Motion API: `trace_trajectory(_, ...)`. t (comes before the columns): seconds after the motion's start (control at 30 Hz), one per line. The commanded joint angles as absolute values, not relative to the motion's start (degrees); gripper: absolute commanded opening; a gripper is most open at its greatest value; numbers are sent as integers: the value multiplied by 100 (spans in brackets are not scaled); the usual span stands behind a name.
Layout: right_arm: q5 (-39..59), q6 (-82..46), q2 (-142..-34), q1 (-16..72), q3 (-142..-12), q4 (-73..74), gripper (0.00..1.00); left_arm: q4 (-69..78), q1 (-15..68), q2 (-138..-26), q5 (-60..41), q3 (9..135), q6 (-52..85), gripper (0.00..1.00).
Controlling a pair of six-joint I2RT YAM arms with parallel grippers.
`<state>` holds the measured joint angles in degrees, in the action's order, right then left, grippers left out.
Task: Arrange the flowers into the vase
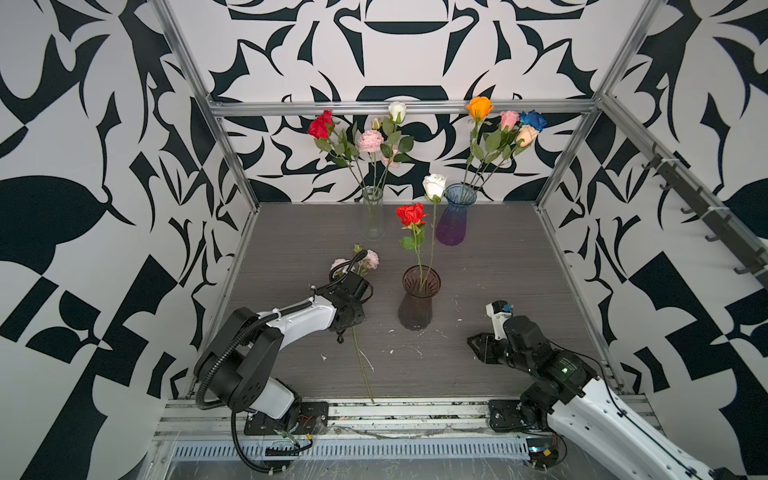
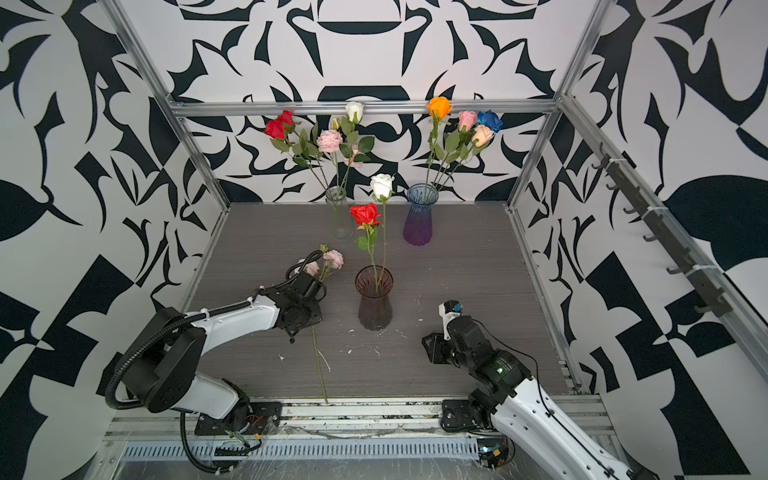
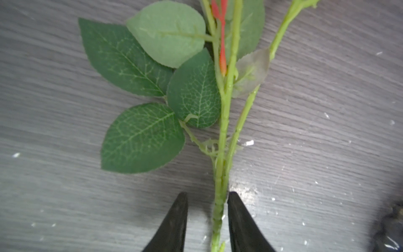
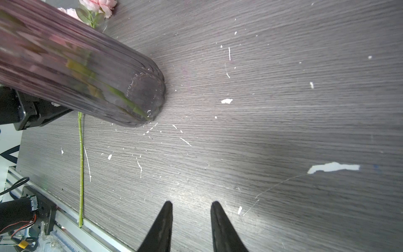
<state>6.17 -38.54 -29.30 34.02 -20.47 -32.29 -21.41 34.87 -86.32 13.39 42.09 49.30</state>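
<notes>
A dark smoky vase (image 1: 419,303) (image 2: 374,305) stands mid-table and holds a red rose (image 1: 411,215) and a white rose (image 1: 434,186). To its left a pale pink ruffled flower (image 1: 371,258) lies flat, its long green stem (image 1: 361,365) running to the front edge. My left gripper (image 3: 207,194) is down at the table astride that stem (image 3: 219,207). One finger is close to the stem, the other stands clear of it, so the jaws are open. My right gripper (image 4: 191,203) hovers open and empty over bare table, right of the vase (image 4: 87,72).
At the back stand a clear glass vase (image 1: 372,216) with red, white and pink flowers and a blue-purple vase (image 1: 455,216) with several roses. A metal rail (image 1: 415,411) edges the table front. Frame posts and patterned walls close in the sides.
</notes>
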Motion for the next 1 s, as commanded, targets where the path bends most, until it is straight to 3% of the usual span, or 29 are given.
trace_trajectory(0.0,554,-3759,-2936,3437,-2051,-3094,33,-2253,3413,-8763,1241,4104,4847,33)
trace_trajectory(0.4,553,-3755,-2964,3437,-2057,-3085,33,-2951,3287,-9273,1328,4645,4394,28)
trace_trajectory(0.7,560,-3761,-2962,3437,-2062,-3092,33,-3099,3287,-9624,1333,4776,4430,30)
trace_trajectory(0.83,554,-3754,-2953,3437,-2060,-3094,33,-2941,3287,-9535,1246,4661,4500,18)
trace_trajectory(0.97,554,-3754,-2944,3437,-2056,-3094,33,-2866,3283,-9287,1221,4588,4617,11)
